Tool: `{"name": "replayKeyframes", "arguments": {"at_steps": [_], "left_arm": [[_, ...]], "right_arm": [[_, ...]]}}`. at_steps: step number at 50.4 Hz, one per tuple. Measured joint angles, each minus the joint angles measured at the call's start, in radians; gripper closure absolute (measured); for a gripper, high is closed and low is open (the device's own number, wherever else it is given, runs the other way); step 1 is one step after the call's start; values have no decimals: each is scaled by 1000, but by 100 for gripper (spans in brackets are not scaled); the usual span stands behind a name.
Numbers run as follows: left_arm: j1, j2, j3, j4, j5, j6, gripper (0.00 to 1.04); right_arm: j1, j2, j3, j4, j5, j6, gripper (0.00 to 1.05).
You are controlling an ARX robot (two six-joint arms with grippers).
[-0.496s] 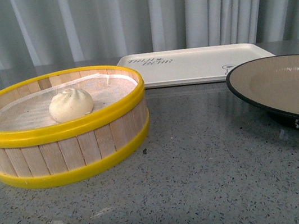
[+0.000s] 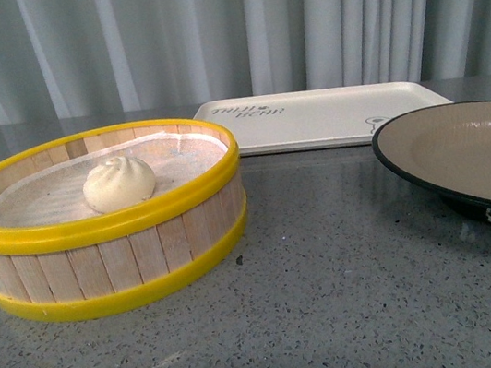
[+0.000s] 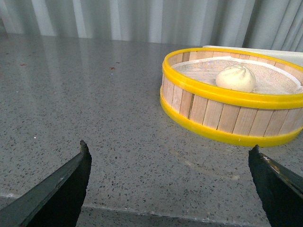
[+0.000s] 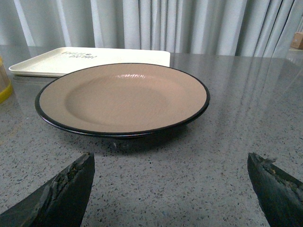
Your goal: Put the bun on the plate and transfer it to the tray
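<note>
Everything slides a touch lower in the front view than half a second ago. The steamer basket [image 2: 107, 253], tray [image 2: 327, 110] and plate [image 2: 473, 148] shift together, so that looks like the camera moving, not a knock on the table [image 2: 339, 300].

The bun [image 2: 118, 183] sits on the liner inside the basket, left of centre in the front frame. The plate is empty at the right edge, the tray behind at upper centre.

The left gripper [image 3: 170, 144], jaws wide apart and empty, faces the basket from well back. The right gripper [image 4: 169, 154], likewise spread and empty, faces the plate.

Risks now: the basket's raised yellow rim stands between fingers and bun, so a low approach likely clips the wall and shoves the basket. Squeeze hard and that soft dough probably dents, and it may cling to the liner.
</note>
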Motion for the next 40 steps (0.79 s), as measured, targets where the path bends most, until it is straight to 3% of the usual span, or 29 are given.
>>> {"name": "replayKeyframes", "arguments": {"at_steps": [35,40], "left_arm": [[0,0,0,0,0,0,7],[-37,136,39,-15,-132,-113,7]], "right_arm": [[0,0,0,0,0,0,8],[0,0,0,0,0,0,8]]}}
